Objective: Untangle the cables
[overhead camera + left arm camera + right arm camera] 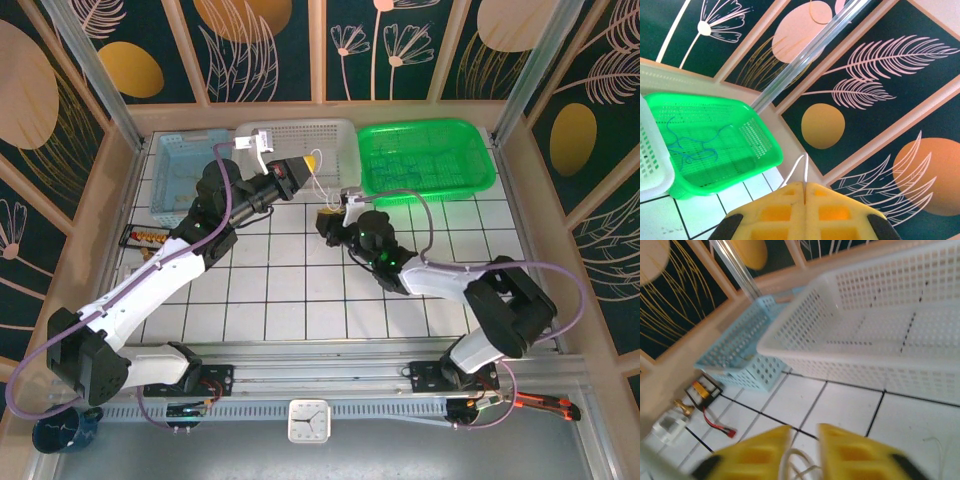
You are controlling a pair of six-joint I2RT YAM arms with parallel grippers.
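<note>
Left gripper point(804, 186) pinches a thin whitish wire point(804, 172), right gripper is closing on it. A thin blue wire point(687, 156) lies looped in the green basket point(759, 139) at the table's far-right corner.

Whitish cable point(804, 171) sits pinched in the left end effector point(804, 187), blue cable point(686, 153) lies in the green basket point(766, 149).

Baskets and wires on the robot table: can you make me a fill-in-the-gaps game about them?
1. Between the blue basket and the green basket stands a ___ basket.
2. Inside the green basket lies a thin ___ wire.
3. The left pincer pinches a thin whitish wire between ___ fingers.
4. Between the arm bases, at the near edge, sits a small white ___.
Missing words: white, blue, yellow, clock.
</note>
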